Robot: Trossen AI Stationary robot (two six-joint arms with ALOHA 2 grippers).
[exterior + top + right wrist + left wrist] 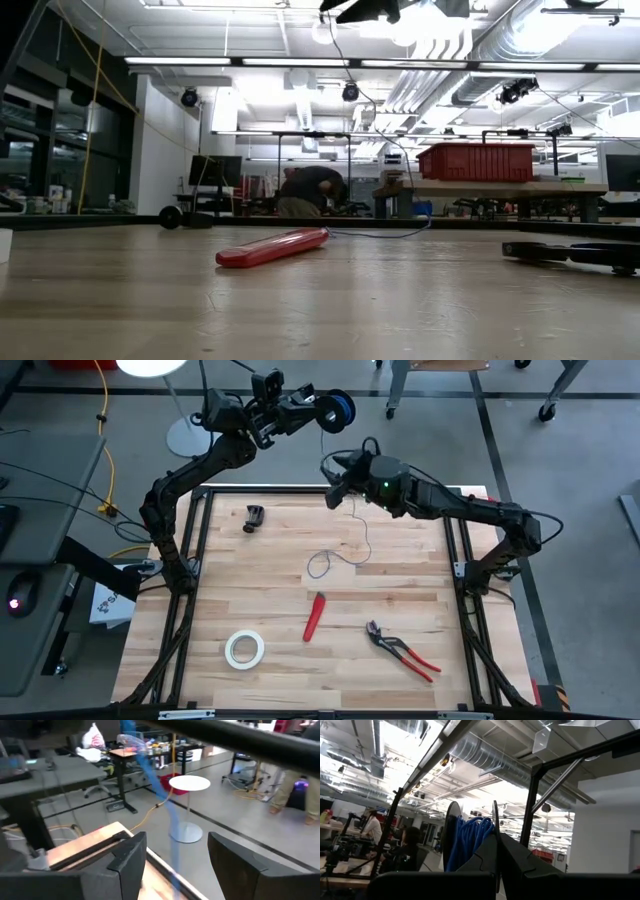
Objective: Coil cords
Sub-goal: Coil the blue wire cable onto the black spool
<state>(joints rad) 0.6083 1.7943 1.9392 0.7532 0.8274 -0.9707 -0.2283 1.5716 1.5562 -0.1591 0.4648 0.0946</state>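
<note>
A small black spool (470,837) wound with blue wire is held high beyond the table's far edge by my left gripper (322,412), which is shut on it. The thin blue cord (362,530) runs from the spool (341,407) down past my right gripper (333,478) and ends in a loose loop (320,565) lying on the table's middle. My right gripper (176,856) is open near the far edge, level. The cord (172,847) passes between its two fingers. My left gripper pinches one thin black flange of the spool (495,827) edge-on between its two fingers (481,862). The spool is lifted clear, high above the table, with its wound wire beside the fingers. My right gripper: I cannot tell whether the cord between its open fingers touches them.
On the table lie a black clamp (254,518) at the far left, a white tape roll (244,648) at the near left, a red-handled tool (314,616) in the middle and red-handled pliers (402,651) at the near right. A yellow cable (103,450) lies on the floor.
</note>
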